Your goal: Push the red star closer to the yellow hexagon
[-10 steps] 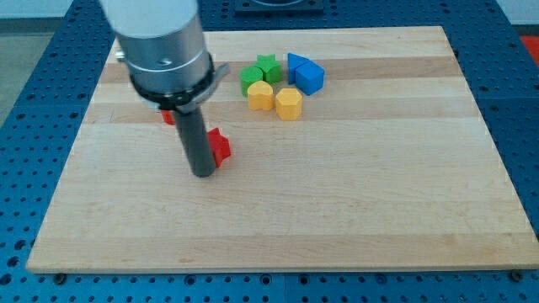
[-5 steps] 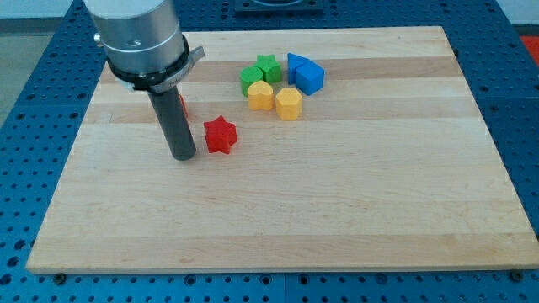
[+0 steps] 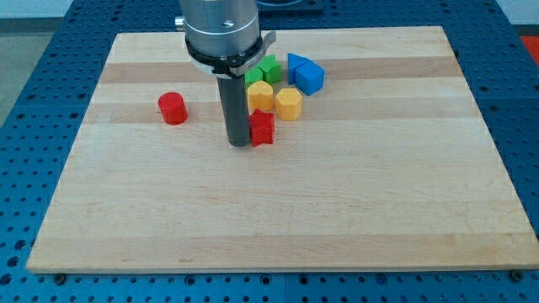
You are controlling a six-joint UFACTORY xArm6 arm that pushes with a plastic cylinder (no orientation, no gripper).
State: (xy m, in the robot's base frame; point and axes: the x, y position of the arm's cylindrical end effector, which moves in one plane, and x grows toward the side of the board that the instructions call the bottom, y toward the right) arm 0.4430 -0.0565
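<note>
The red star [image 3: 263, 128] lies on the wooden board, just below and to the left of the yellow hexagon [image 3: 289, 103]. A small gap separates them. My tip [image 3: 237, 143] rests on the board right against the star's left side. The rod rises from there and hides part of the green block [image 3: 253, 77] behind it.
A yellow rounded block [image 3: 260, 95] sits left of the hexagon, just above the star. A green star [image 3: 269, 67] and two blue blocks [image 3: 306, 73] cluster above them. A red cylinder [image 3: 172, 108] stands alone at the view's left. The board [image 3: 278, 210] lies on a blue perforated table.
My tip swung to the star's left side and moved right, pushing the red star right and slightly up toward the yellow blocks. The red cylinder is now uncovered.
</note>
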